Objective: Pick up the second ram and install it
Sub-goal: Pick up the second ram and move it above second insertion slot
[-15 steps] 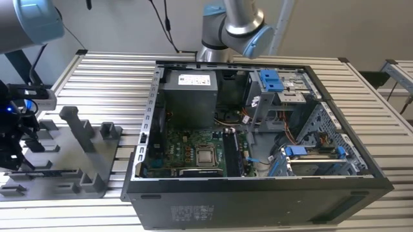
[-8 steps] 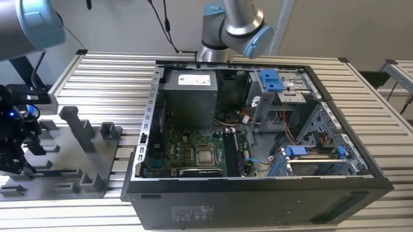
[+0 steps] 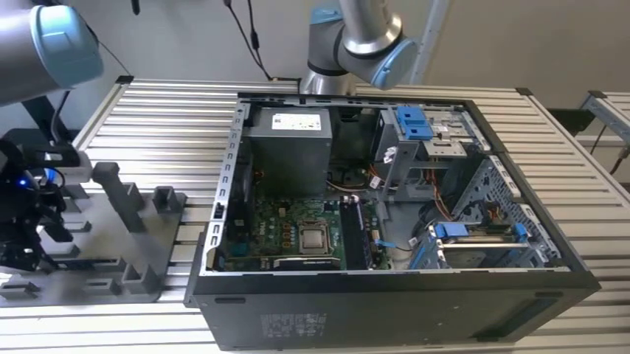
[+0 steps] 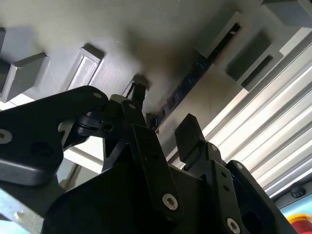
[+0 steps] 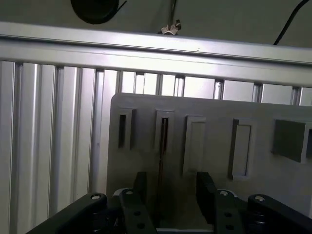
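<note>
1. Slatted aluminium bench (image 3: 167, 103) carries an open computer case (image 3: 394, 221) and, to the exterior view's left of it, a grey plastic tray (image 3: 108, 284) with upright posts (image 3: 113, 192).
2. Inside the case, the motherboard lies flat, with the CPU socket (image 3: 313, 237) exposed near its middle.
3. The end effector (image 3: 35, 236) hangs over the tray at the far edge of the exterior view's left, well apart from the case.
4. In the first wrist view, the second ram (image 5: 163, 146) stands on edge in a narrow slot of the tray (image 5: 214, 109), showing as a thin dark line.
5. In the same view, the end effector (image 5: 170, 195) has its fingers (image 5: 139, 190) spread apart, one on each side of the stick, with a gap visible on both sides.
6. In the second wrist view, the second ram (image 4: 187, 83) appears as a dark bluish strip in the tray slot, and the end effector (image 4: 163, 126) is just beside it, unclamped.
7. Neighbouring tray slots (image 5: 195, 144) look unoccupied.
</note>
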Controlling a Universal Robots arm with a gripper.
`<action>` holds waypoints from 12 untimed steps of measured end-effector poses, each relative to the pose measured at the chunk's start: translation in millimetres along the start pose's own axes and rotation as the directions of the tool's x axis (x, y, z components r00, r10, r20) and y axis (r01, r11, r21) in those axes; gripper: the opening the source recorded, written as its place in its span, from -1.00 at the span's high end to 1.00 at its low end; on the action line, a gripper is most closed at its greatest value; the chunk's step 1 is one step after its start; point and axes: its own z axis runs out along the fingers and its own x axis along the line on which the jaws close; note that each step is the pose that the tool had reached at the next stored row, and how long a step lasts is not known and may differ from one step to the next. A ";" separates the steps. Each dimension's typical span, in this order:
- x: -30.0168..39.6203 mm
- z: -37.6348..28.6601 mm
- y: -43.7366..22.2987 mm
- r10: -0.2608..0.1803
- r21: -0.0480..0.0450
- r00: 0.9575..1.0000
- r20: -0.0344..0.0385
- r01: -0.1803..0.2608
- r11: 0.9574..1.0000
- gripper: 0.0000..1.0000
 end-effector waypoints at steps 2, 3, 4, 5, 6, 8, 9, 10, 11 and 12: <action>1.0 2.3 0.0 0.000 0.000 1.000 0.000 0.000 1.000 -0.07; 1.7 3.4 0.1 0.000 0.000 1.000 0.000 0.000 1.000 -0.07; 2.6 4.4 0.2 0.000 0.000 1.000 0.000 0.000 1.000 -0.07; 3.5 5.5 0.2 0.000 0.000 1.000 0.000 0.000 1.000 -0.07; 4.3 6.5 0.3 0.000 0.000 1.000 0.000 0.000 1.000 -0.07; 5.1 8.7 0.4 0.000 0.000 1.000 0.000 0.000 1.000 -0.07; 5.1 9.8 0.4 0.000 0.000 1.000 0.000 0.000 1.000 -0.07; 5.2 10.8 0.4 0.000 0.000 1.000 0.000 0.000 1.000 -0.07; 5.3 11.7 0.4 0.000 0.000 1.000 0.000 0.000 1.000 -0.07; 5.3 12.1 0.4 0.000 0.000 1.000 0.000 0.000 1.000 -0.07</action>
